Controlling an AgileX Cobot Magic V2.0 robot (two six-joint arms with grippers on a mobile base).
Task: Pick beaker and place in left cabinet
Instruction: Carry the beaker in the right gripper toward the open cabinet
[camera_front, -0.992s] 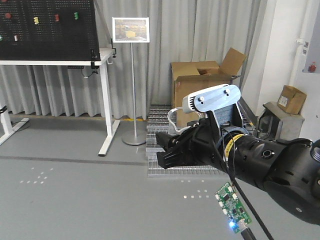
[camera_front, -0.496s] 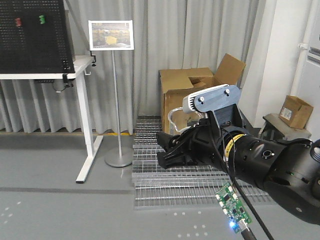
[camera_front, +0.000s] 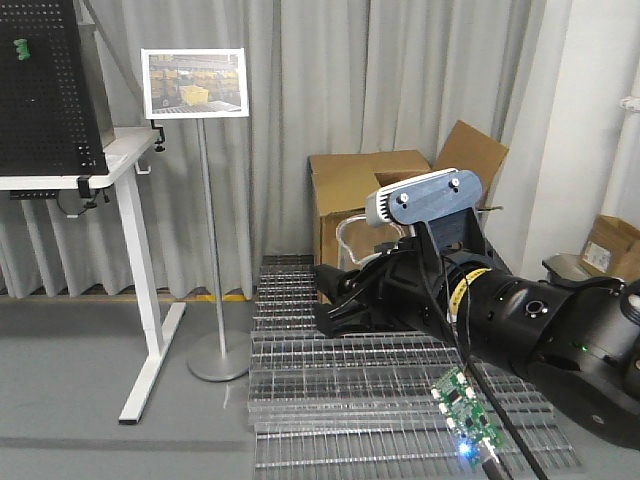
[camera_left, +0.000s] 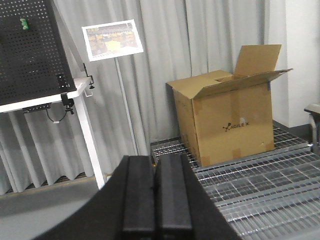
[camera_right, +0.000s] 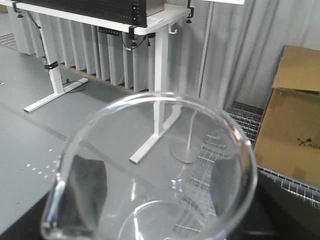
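Grey curtains (camera_front: 330, 100) and steel grating (camera_front: 330, 370) back every view; no left cabinet shows. The right gripper (camera_right: 157, 190) clamps the beaker (camera_right: 150, 160) by its wall; the left gripper (camera_left: 155, 170) is closed, empty. Risk: smooth glass slipping in transit, shattering below.

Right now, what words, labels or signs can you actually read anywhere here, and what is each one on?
"AGILEX", beside a small logo: printed on the side of the cardboard box.
The sign on the pole stand: a photo, no lettering legible.
The yellow label on the black arm: too small to read.
The green circuit board: markings too small to read.
The beaker: no markings show.
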